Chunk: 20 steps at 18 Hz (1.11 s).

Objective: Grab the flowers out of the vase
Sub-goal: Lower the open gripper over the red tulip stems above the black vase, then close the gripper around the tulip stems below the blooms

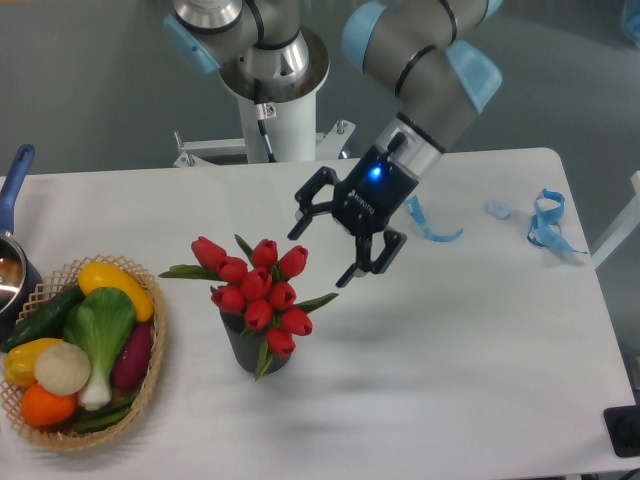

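A bunch of red tulips [258, 288] with green leaves stands in a small dark grey vase [247, 349] on the white table, left of centre. My gripper [322, 255] is open and empty. It hovers just to the upper right of the flower heads, with its two black fingers [351, 274] spread and pointing down-left toward the bunch. It touches neither the flowers nor the vase.
A wicker basket [150, 375] of colourful vegetables sits at the front left. A pan with a blue handle [12, 185] is at the left edge. Blue ribbon pieces [545, 220] lie at the back right of the table [450, 380].
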Available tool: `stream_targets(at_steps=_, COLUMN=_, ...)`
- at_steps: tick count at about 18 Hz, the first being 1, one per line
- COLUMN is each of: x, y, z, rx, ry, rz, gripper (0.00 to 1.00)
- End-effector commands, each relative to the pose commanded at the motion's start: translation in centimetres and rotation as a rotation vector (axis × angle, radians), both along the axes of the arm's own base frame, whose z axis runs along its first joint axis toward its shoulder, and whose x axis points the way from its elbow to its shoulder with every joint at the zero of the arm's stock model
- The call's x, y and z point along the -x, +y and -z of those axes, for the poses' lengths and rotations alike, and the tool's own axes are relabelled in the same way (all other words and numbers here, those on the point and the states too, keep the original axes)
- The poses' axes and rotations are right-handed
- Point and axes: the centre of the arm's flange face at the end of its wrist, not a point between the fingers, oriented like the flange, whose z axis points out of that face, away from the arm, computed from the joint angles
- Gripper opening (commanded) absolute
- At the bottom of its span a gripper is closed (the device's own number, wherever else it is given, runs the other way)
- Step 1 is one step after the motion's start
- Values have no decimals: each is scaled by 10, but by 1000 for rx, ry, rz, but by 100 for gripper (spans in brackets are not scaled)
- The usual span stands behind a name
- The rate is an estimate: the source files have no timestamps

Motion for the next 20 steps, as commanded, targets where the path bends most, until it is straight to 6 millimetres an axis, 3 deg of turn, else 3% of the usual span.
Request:
stream_targets(at_steps=12, x=-31, y=37, z=11, rx=-18, ry=13, rz=57, gripper=100)
stream_targets(at_steps=16, x=-29, y=40, z=20, rx=-12, ry=6, rz=59, gripper=100)
stream_targets(at_steps=17, x=-28, y=40, z=21, rx=-13, ry=5, rz=59, gripper=97)
stream_targets(at_steps=19, x=-28, y=41, z=20, rx=-16, ry=10, rz=59, gripper=78)
stream_targets(at_steps=20, x=-26, y=41, z=17, rx=-19, ry=16, rz=59, gripper=74)
